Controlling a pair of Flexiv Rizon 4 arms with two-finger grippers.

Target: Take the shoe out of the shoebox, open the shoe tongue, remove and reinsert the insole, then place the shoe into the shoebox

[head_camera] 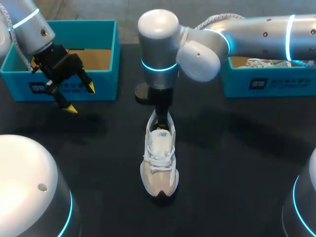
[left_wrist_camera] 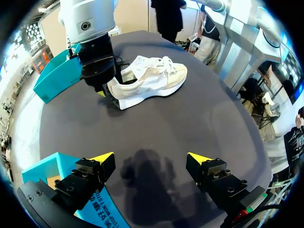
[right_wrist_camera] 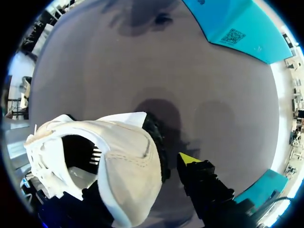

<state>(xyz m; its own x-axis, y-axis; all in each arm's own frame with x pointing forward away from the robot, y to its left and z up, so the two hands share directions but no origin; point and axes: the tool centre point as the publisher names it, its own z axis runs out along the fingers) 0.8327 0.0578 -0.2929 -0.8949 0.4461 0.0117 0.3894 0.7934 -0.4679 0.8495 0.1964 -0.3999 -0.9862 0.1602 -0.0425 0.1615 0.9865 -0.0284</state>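
One shoe (head_camera: 159, 158); two boxes beyond it, left box (head_camera: 106, 84), right box (head_camera: 276, 84). Left hand (head_camera: 81, 98) wide open, empty; right hand (head_camera: 161, 120) at heel, grip unclear.

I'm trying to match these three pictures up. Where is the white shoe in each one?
Head view: shoe in the middle of the table, heel under the right arm.
Left wrist view: across the table, ahead of the left gripper.
Right wrist view: close up, heel opening showing.
Shared landmark: a teal shoebox at the table's edge.
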